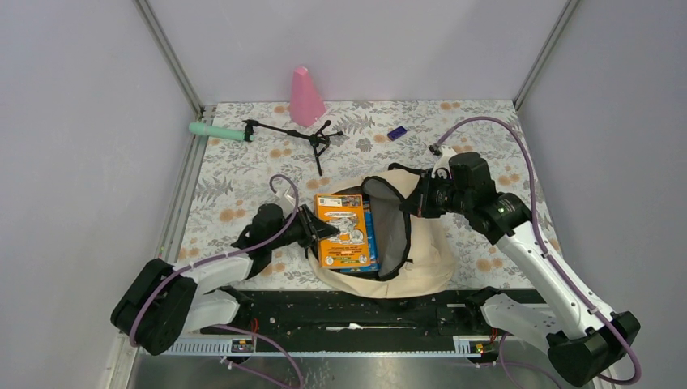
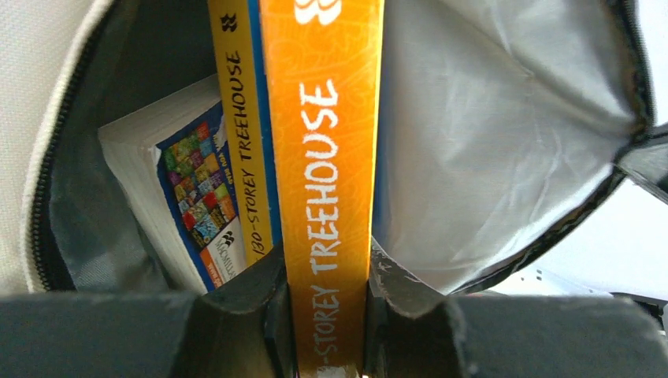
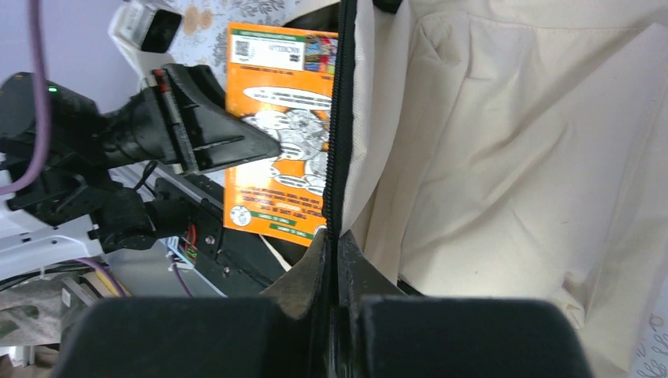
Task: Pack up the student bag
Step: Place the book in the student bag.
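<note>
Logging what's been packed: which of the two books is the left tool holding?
The orange-spined book, clamped in the left tool; the yellow-spined book stands beside it in the bag, outside the grip.

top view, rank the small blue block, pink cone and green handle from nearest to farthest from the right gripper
1. small blue block: just beyond the right gripper, toward the back.
2. pink cone: back centre, off to the gripper's left.
3. green handle: back left, farthest across.
</note>
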Controlling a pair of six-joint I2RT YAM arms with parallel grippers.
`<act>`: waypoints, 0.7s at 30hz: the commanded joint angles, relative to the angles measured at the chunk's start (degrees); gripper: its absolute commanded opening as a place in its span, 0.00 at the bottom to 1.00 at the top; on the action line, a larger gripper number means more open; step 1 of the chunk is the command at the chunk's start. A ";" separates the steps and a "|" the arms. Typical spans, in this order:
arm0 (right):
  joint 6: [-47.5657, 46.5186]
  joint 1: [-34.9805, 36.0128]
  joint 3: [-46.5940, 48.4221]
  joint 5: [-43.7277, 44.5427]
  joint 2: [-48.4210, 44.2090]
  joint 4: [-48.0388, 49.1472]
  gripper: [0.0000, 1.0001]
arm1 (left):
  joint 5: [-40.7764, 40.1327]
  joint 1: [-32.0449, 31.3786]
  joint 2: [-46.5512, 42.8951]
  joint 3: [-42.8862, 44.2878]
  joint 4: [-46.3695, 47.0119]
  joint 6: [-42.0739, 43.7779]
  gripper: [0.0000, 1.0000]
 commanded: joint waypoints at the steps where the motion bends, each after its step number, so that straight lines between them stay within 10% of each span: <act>1: 2.41 -0.16 3.52 -3.02 -1.96 4.95 0.00 | -2.67 -1.04 2.60 -0.34 6.12 1.44 0.00; 21: 5.96 -0.08 3.73 -6.67 -1.34 10.08 0.00 | -10.46 -8.26 14.36 5.01 9.44 -2.87 0.00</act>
